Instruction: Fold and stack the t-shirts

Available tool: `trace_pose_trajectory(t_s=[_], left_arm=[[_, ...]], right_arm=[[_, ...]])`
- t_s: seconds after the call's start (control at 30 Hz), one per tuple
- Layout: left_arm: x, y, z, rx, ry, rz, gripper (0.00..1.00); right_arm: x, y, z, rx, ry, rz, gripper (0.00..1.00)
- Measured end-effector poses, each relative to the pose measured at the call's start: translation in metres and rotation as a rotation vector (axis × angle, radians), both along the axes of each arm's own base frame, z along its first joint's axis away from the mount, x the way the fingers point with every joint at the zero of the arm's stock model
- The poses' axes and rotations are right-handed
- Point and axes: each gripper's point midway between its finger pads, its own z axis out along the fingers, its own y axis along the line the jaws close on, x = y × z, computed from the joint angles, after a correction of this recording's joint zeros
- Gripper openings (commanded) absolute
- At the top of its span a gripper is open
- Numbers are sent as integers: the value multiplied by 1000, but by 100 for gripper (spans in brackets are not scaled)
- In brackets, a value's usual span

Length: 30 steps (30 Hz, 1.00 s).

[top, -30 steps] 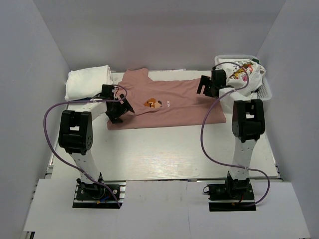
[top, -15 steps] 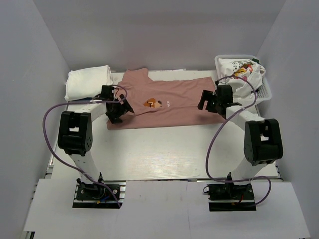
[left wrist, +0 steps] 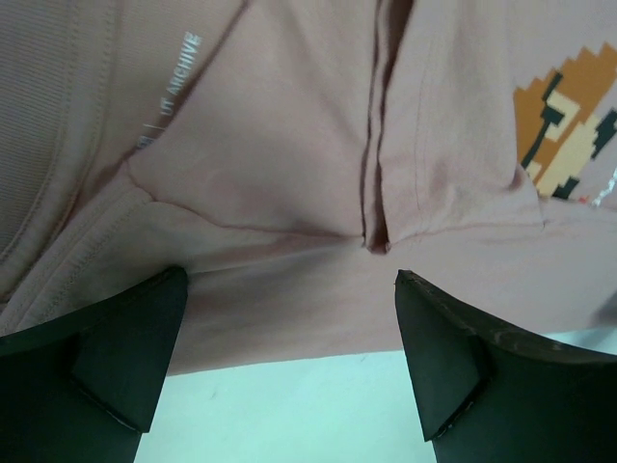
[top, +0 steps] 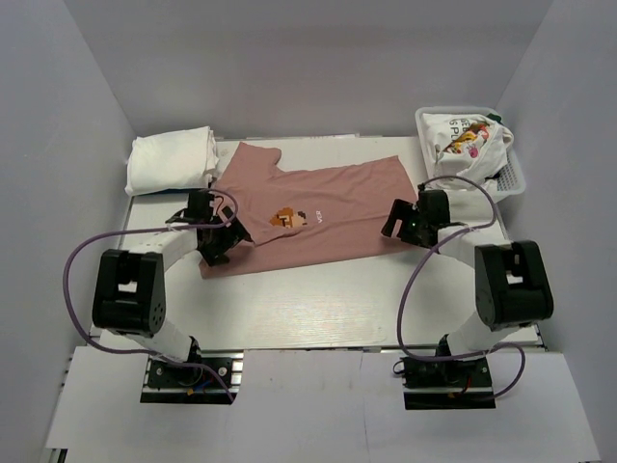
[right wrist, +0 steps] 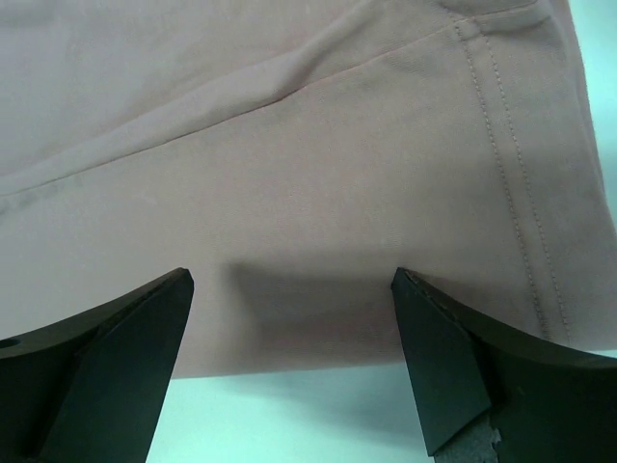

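Left gripper (left wrist: 289, 278) and right gripper (right wrist: 291, 275) gape over the limp, light pink tee (top: 318, 198), probably best pinched at its near edge

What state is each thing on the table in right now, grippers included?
Pink t-shirt: laid out on the table, some creases.
White t-shirts: folded, stacked far left.
Basket: upright, far right.
Printed t-shirt: crumpled in the basket.
Left gripper: open, over the pink t-shirt's near edge.
Right gripper: open, same edge.

A white mesh basket (top: 518, 172) stands beyond the jaws of the right gripper (top: 395, 219), on the white table (top: 318, 294) under them
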Motion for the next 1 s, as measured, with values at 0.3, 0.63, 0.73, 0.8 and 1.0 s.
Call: trace_pose_trajectory(t_s=[0.3, 0.63, 0.73, 0.8, 1.0], left_arm=[[-99, 14, 3, 36, 127, 62, 100], [-81, -16, 44, 9, 14, -95, 97], [-84, -26, 19, 12, 98, -144, 92], [-88, -32, 5, 18, 143, -175, 89], [-78, -45, 4, 10, 111, -220, 66]], right_arm=[[-119, 18, 4, 83, 120, 77, 91], [-108, 37, 67, 152, -21, 169, 91], [-104, 40, 67, 155, -21, 179, 91], [-105, 40, 60, 152, 5, 178, 91], [-108, 39, 54, 147, 32, 177, 91]])
